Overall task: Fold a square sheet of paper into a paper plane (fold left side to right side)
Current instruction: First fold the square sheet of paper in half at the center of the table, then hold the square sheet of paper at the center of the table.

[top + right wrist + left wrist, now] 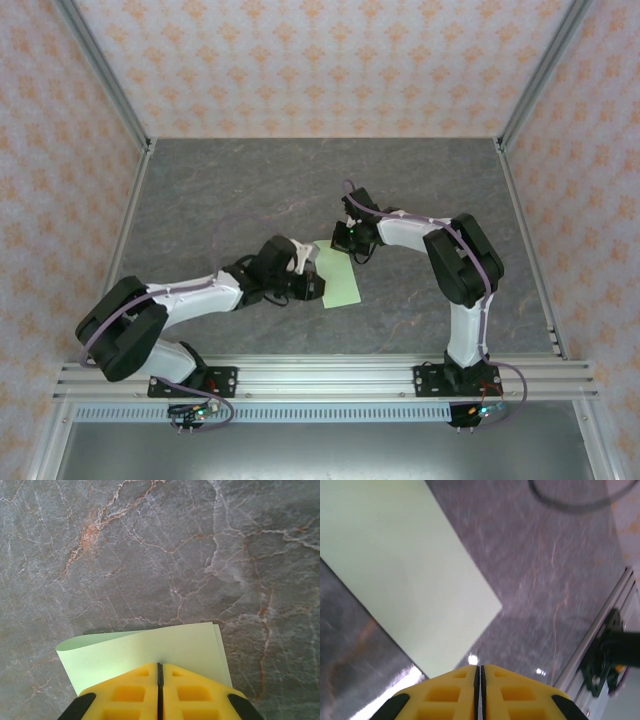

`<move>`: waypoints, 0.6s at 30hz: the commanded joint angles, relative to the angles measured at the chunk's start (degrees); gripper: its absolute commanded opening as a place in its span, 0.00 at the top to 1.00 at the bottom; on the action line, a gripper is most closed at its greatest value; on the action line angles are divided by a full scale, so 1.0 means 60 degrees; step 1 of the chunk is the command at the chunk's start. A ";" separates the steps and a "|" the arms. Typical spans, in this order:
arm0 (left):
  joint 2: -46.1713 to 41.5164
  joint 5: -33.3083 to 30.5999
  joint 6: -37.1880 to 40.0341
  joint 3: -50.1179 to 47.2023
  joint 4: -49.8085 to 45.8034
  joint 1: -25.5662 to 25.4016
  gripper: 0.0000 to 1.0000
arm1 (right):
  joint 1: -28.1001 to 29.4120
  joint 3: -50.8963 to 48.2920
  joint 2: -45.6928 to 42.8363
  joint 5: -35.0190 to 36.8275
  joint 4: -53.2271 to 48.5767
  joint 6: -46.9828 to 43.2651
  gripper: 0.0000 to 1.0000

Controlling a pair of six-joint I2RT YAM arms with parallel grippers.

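Though folded, paper (pixel 150 647) against right gripper (pixel 160 665)

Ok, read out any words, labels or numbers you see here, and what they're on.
None can be read.
The square sheet of paper is plain, the yellow fingers are unmarked, the wallpaper is only pattern.
The small boards by the arm bases are too small to tell.
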 commanded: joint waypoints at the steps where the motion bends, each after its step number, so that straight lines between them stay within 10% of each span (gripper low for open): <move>1: 0.0572 0.0166 0.0171 0.0690 -0.0420 0.0187 0.87 | 0.0173 -0.0654 0.0359 0.0476 -0.0930 0.0144 0.91; 18: 0.3457 0.0492 0.0069 0.1728 0.0352 0.0186 0.90 | 0.0178 -0.0442 -0.0584 0.0298 -0.0229 0.0140 0.87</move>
